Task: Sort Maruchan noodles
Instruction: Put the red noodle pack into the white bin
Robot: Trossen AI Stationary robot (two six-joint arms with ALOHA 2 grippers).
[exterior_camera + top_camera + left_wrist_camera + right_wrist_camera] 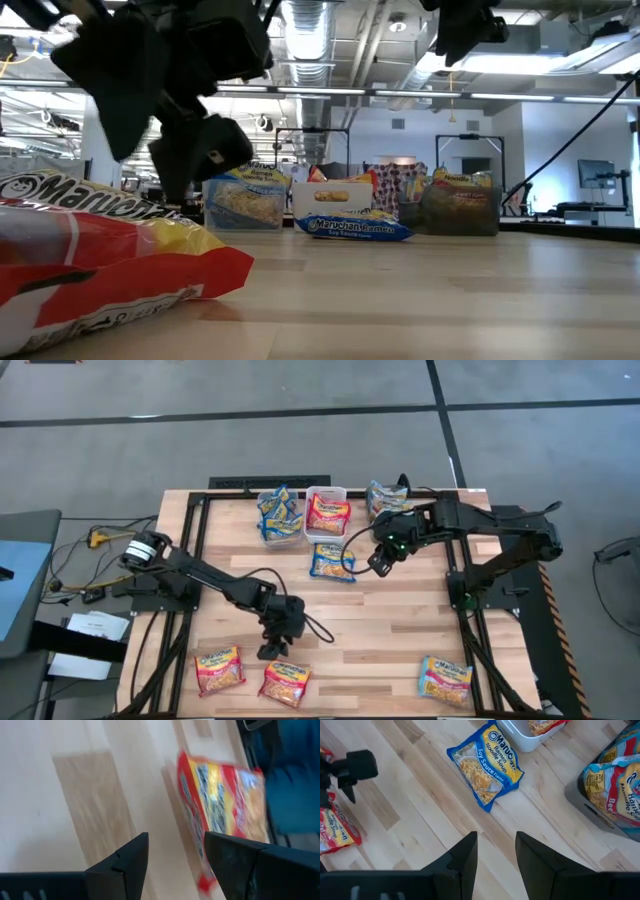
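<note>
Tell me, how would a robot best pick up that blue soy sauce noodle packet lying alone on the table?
Probably from straight above: the blue packet lies flat and clear of the white bin. Pinching across its narrower width, near the middle, looks safest.

The high view looks straight down on the whole desk (400,630). The low view sits at desk level, facing the far bins, close behind a red noodle packet (100,250). Each wrist view looks down past its own fingers; the right one shares the blue Soy Sauce packet (485,765) with both.
</note>
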